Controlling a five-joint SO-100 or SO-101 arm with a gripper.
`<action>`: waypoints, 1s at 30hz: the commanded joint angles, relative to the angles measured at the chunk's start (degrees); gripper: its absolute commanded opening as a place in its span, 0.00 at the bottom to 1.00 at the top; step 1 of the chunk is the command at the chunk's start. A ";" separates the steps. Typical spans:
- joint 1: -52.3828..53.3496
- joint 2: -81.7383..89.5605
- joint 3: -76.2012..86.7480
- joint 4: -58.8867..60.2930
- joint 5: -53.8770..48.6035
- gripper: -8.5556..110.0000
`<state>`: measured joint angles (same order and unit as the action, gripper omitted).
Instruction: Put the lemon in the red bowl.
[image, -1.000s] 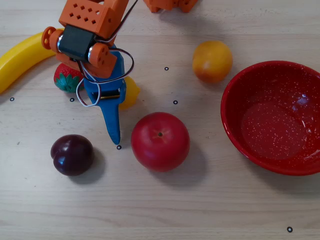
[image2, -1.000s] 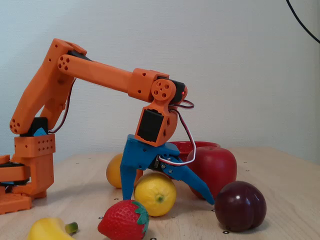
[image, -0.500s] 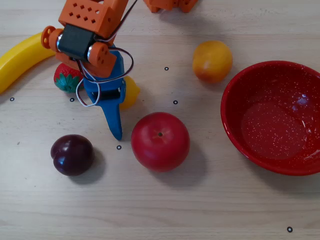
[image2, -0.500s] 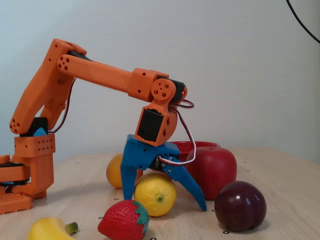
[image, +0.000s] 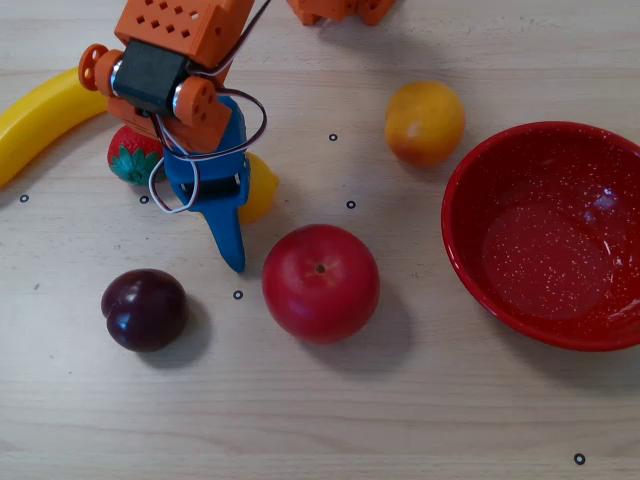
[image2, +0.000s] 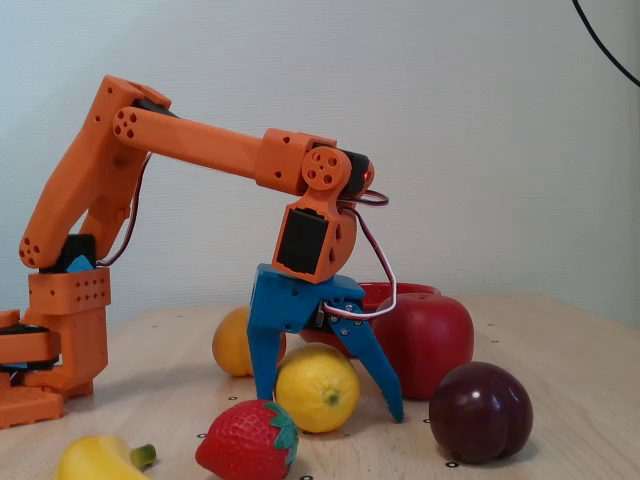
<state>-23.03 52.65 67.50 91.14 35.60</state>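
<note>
Straddling the lemon (image2: 317, 389), the gripper (image2: 325, 400) stood spread and unclenched, the fruit sitting between its fingers on the table. The strawberry (image2: 246, 441) lay just beside one finger; closing could nudge it, or squeeze the round lemon out sideways.

Hobby tabletop: wooden table (image: 400, 420), toy fruit.

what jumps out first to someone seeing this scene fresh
The orange arm's blue claw straddles the lemon near the table's middle, jaws spread on either side. In the overhead view the big speckled red bowl fills the right edge, with a red apple between it and the claw.
</note>
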 joint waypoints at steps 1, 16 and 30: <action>-1.93 6.06 -2.02 0.62 1.67 0.44; -2.90 6.24 -1.67 0.00 3.34 0.35; -3.16 6.50 -1.41 0.09 4.48 0.22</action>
<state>-23.99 55.20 67.50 91.14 38.14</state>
